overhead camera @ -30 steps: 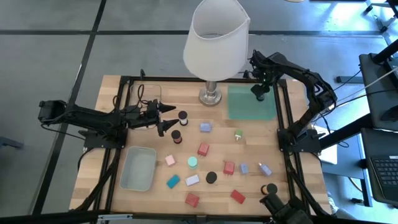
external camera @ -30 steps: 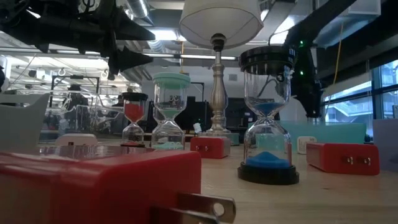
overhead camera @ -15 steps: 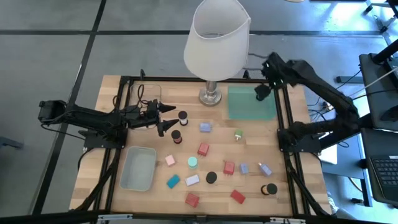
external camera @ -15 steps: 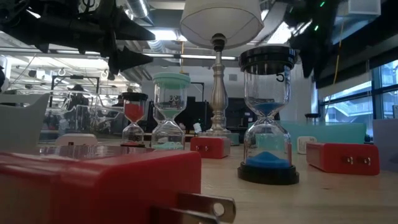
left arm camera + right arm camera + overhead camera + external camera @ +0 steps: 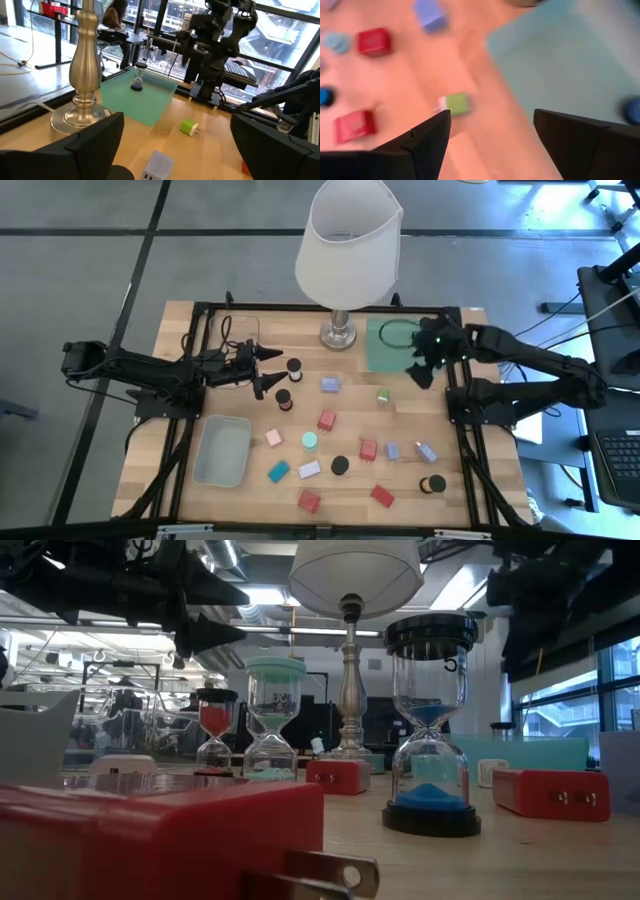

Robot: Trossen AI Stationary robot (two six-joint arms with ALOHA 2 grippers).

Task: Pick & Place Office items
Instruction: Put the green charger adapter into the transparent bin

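Grey-blue bin [image 5: 222, 451] holds nothing; green mat [image 5: 142, 97] bears an hourglass [image 5: 138, 80].

A wooden desk [image 5: 240, 490] stands on a grey floor [image 5: 90, 270]. At its far edge there is a lamp with a big white shade [image 5: 348, 242] and a round metal base [image 5: 339, 334]. Just beside the base lies a green mat [image 5: 392, 355]. Near the front left corner sits a grey-blue bin [image 5: 222, 451]. To the right of the desk a keyboard [image 5: 616, 464] is visible.
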